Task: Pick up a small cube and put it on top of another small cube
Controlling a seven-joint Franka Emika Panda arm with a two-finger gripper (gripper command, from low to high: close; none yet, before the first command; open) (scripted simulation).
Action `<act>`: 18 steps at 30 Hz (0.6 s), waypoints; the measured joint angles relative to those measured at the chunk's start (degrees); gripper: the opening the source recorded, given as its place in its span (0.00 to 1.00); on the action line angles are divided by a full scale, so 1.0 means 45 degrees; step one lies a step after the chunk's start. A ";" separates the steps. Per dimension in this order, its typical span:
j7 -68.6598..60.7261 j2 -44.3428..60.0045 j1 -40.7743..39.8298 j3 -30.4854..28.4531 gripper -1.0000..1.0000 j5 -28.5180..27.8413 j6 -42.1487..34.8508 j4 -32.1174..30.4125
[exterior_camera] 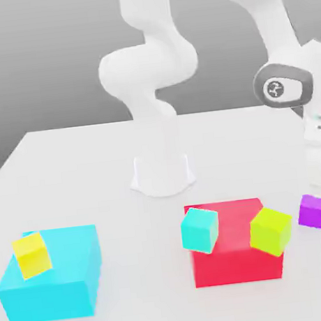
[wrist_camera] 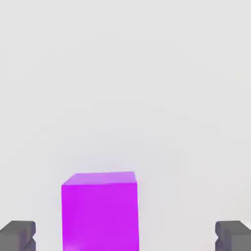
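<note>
The small purple cube (exterior_camera: 312, 210) rests on the white table at the exterior view's right, beside the red block. My gripper (exterior_camera: 317, 189) hangs just above it, a little behind. In the hand view the purple cube (wrist_camera: 99, 211) stands between my two dark fingertips (wrist_camera: 17, 235), which are spread wide apart and touch nothing; the gripper (wrist_camera: 125, 238) is open. A small cyan cube (exterior_camera: 199, 230) and a small lime-green cube (exterior_camera: 270, 230) sit tilted at the red block's two front corners.
A big red block (exterior_camera: 234, 257) lies in the middle front, and a big cyan block (exterior_camera: 57, 280) at the exterior view's left carries a small yellow cube (exterior_camera: 31, 254). The arm's white base (exterior_camera: 162, 173) stands behind them.
</note>
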 joint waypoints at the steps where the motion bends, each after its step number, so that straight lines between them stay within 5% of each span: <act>1: 0.0399 0.0469 0.0367 -0.0467 0.50 -0.0536 0.0334 0.0089; 3: 0.1107 0.1382 0.1234 -0.1530 0.50 -0.1468 0.1020 0.0293; 4: 0.1384 0.1804 0.1695 -0.2071 0.00 -0.1826 0.1363 0.0389; 11: 0.1479 0.1897 0.1802 -0.2197 0.00 -0.1946 0.1437 0.0410; 18: -0.1292 -0.1036 0.0430 -0.0437 0.00 0.1457 -0.0835 -0.0138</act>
